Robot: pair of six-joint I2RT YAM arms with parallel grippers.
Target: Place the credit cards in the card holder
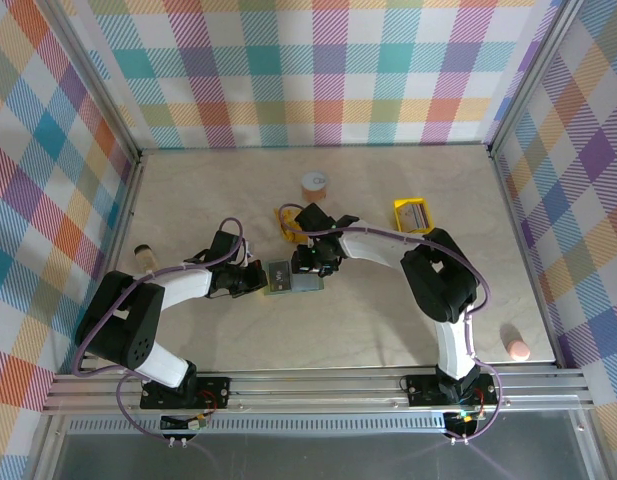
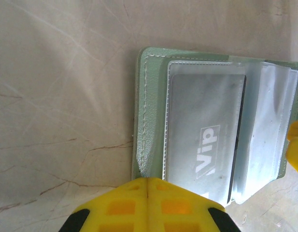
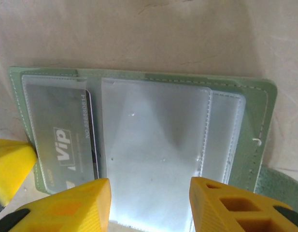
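Note:
The sage-green card holder [image 1: 284, 277] lies open on the table, its clear sleeves facing up. A grey credit card [image 2: 202, 135] marked "Vip" sits inside one sleeve of the card holder [image 2: 151, 96]. My left gripper [image 2: 148, 180] is shut, and its joined tips press on the holder's stitched green edge. In the top view the left gripper [image 1: 258, 278] is at the holder's left side. My right gripper [image 3: 149, 203] is open above the middle clear sleeve of the card holder [image 3: 255, 125], with the Vip card [image 3: 59, 130] to its left. Seen from above, the right gripper [image 1: 313, 265] is over the holder's right half.
A yellow square tray [image 1: 398, 212] with a grey card in it stands behind the right arm. An orange snack packet [image 1: 288, 220] and a small orange roll [image 1: 315, 182] lie behind the holder. A pink object [image 1: 518, 349] rests at the right edge, a small cork-like piece [image 1: 141, 252] at the left.

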